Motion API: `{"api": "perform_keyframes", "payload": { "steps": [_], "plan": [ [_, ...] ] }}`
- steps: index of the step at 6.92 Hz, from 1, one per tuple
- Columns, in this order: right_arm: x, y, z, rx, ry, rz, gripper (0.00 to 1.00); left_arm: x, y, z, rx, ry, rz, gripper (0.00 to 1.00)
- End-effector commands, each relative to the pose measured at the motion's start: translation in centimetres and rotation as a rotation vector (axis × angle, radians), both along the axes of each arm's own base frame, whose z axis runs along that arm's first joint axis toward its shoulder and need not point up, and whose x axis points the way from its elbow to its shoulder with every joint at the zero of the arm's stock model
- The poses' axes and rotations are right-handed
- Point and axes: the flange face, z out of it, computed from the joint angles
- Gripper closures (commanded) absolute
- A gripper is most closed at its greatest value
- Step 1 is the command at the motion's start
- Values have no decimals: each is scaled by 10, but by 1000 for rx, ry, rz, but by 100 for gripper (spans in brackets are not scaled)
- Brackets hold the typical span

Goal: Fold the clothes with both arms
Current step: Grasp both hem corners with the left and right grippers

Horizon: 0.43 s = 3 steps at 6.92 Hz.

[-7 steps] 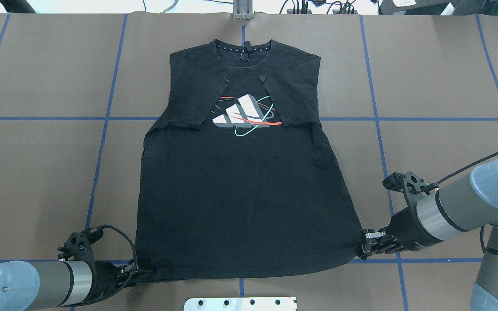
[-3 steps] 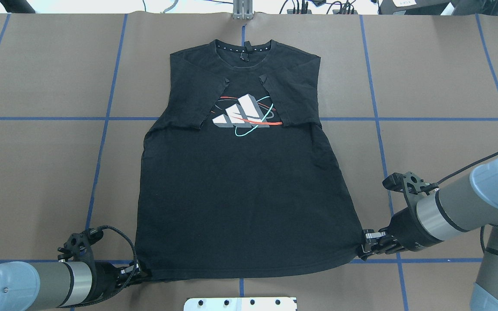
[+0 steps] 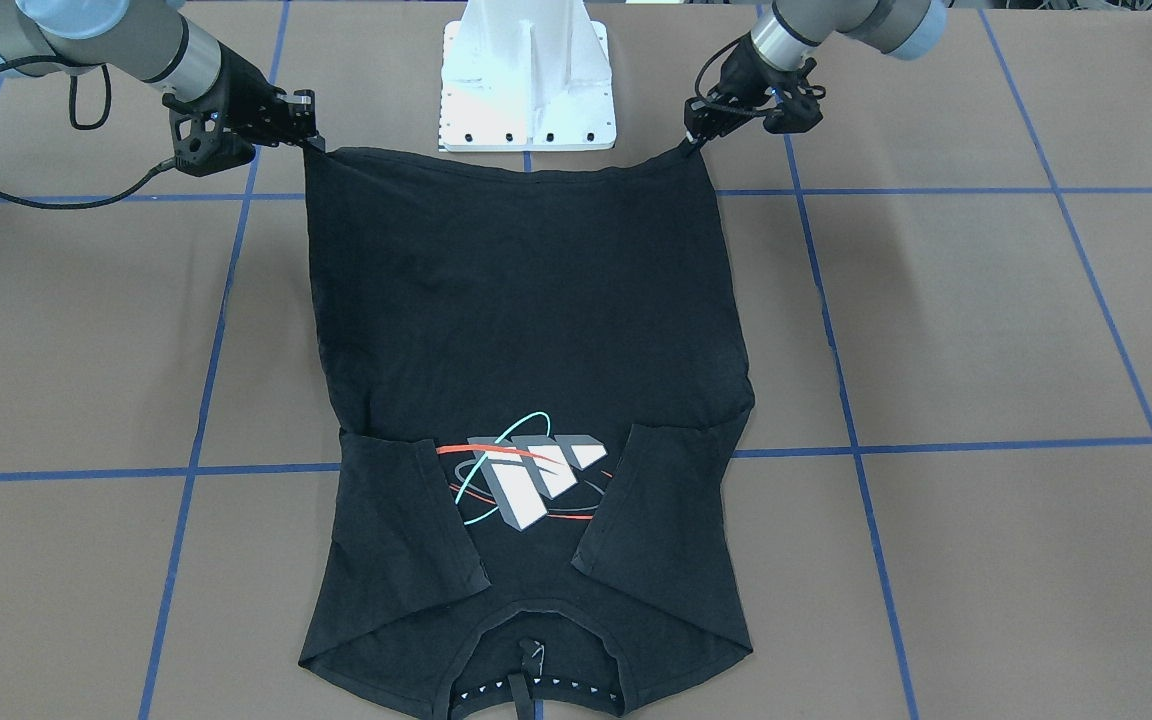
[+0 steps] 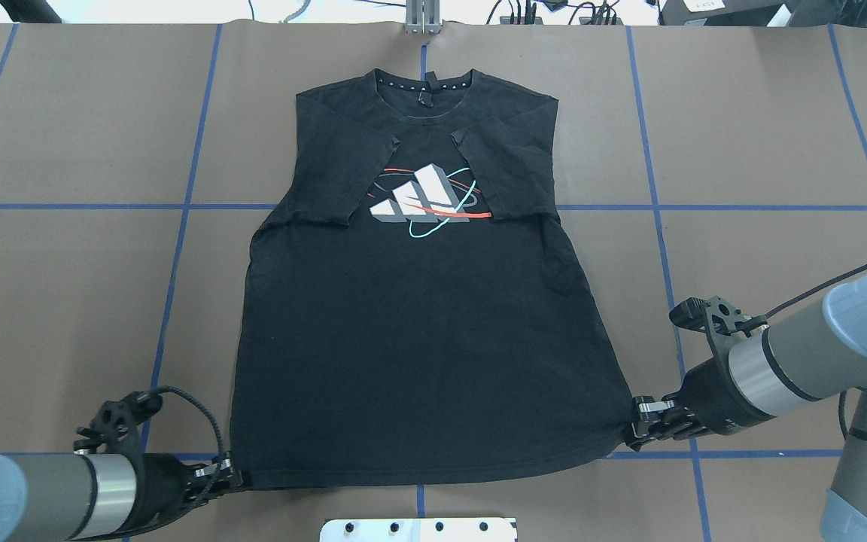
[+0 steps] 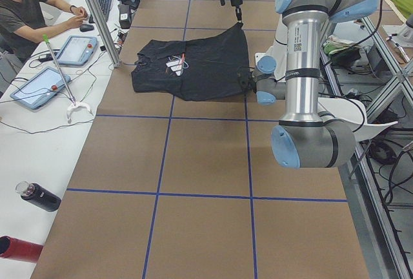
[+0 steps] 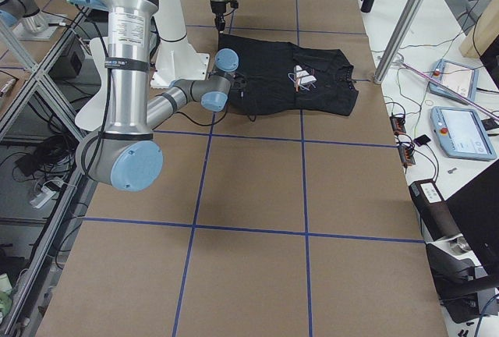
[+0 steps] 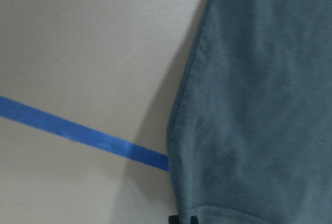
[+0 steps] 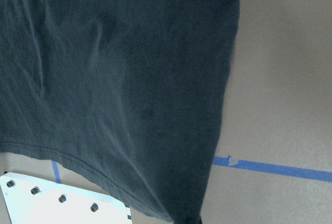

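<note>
Shirt lies logo-up on the table, sleeves tucked in, left end effector and right end effector each clamped on a hem corner, seemingly to fold the hem toward the collar.

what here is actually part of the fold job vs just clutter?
In the job: black short-sleeved T-shirt with orbit logo; left claw and right claw, each pinching a hem corner.
Lying about: white metal pedestal base; grey-framed tablet on side bench; dark cylindrical bottle.
</note>
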Motion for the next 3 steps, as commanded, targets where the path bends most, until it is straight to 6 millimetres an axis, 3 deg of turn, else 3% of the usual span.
{"api": "perform_keyframes", "payload": {
  "steps": [1, 3],
  "plan": [
    [18, 1, -3, -49, -26, -69, 100, -40, 12, -32, -4, 33, 70, 100],
    [42, 20, 5, -68, -60, -132, 100, -62, 27, -72, -32, 71, 185, 100]
  ]
}}
